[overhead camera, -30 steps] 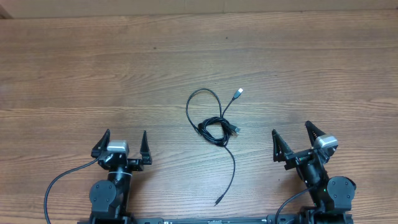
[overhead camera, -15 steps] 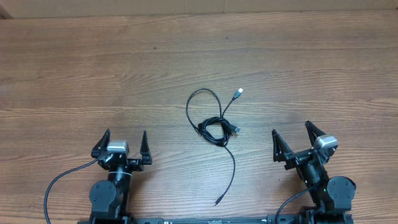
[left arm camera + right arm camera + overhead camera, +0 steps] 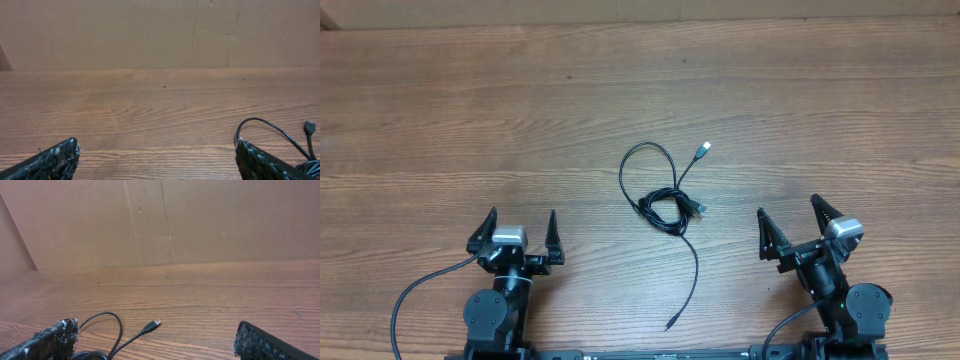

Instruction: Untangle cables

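The thin black cables (image 3: 665,205) lie tangled in the middle of the wooden table. A loop (image 3: 642,160) reaches back, a silver USB plug (image 3: 704,148) lies to the right, and one tail runs forward to a small plug (image 3: 670,324). My left gripper (image 3: 516,228) is open and empty, to the front left of the tangle. My right gripper (image 3: 790,222) is open and empty, to the front right. The left wrist view shows the loop (image 3: 265,125) beside my right fingertip. The right wrist view shows the loop (image 3: 107,317) and the USB plug (image 3: 152,325).
The wooden table (image 3: 470,110) runs far to the back and both sides. A brown cardboard wall (image 3: 160,220) stands along the far edge. Thick black arm wires (image 3: 415,295) hang at the front by both arm bases.
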You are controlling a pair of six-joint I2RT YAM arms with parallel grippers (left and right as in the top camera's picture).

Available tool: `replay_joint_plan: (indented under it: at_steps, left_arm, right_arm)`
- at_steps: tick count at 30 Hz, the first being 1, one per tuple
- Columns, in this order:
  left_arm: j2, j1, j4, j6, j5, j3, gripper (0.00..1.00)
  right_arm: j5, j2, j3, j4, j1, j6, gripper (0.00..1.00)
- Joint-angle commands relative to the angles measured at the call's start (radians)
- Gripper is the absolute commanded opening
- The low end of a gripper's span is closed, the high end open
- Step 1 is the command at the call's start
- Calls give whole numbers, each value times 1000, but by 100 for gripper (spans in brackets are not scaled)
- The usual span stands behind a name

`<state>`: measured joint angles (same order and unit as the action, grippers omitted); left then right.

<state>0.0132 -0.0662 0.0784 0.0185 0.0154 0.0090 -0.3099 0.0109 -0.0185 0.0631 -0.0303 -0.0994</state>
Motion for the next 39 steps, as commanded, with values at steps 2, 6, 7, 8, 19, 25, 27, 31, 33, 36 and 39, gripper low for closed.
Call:
replay_joint_plan:
  at_steps: [2, 6, 7, 8, 19, 25, 27, 31, 33, 36, 39]
  left_arm:
    - [-8, -6, -1, -19, -8, -4, 99]
    - [-8, -6, 0, -19, -8, -4, 100]
    - [-8, -6, -1, -19, -8, -4, 99]
    - [-8, -6, -1, -19, -8, -4, 100]
    - [-8, -6, -1, -23, -5, -4, 100]
    - [-8, -6, -1, -23, -6, -4, 100]
    - [-8, -6, -2, -23, -4, -4, 99]
    - [-8, -6, -8, 2, -29, -3, 100]
    - [-8, -6, -8, 15, -44, 0, 100]
    - [-8, -6, -7, 56, -51, 19, 99]
    - [-8, -6, 14, 87, -69, 63, 99]
  right_arm:
    - [2, -8, 11, -6, 4, 7, 100]
    - [2, -8, 11, -6, 4, 7, 100]
    - [2, -8, 11, -6, 4, 7, 100]
    - [2, -8, 11, -6, 4, 7, 100]
    - [2, -8, 11, -6, 4, 7, 100]
    - [2, -8, 11, -6, 4, 7, 100]
    - [2, -8, 11, -6, 4, 7, 100]
    - [2, -8, 11, -6, 4, 7, 100]
    - [2, -8, 11, -6, 4, 7, 100]
    - [2, -8, 11, -6, 4, 7, 100]
    - [2, -8, 11, -6, 4, 7, 100]
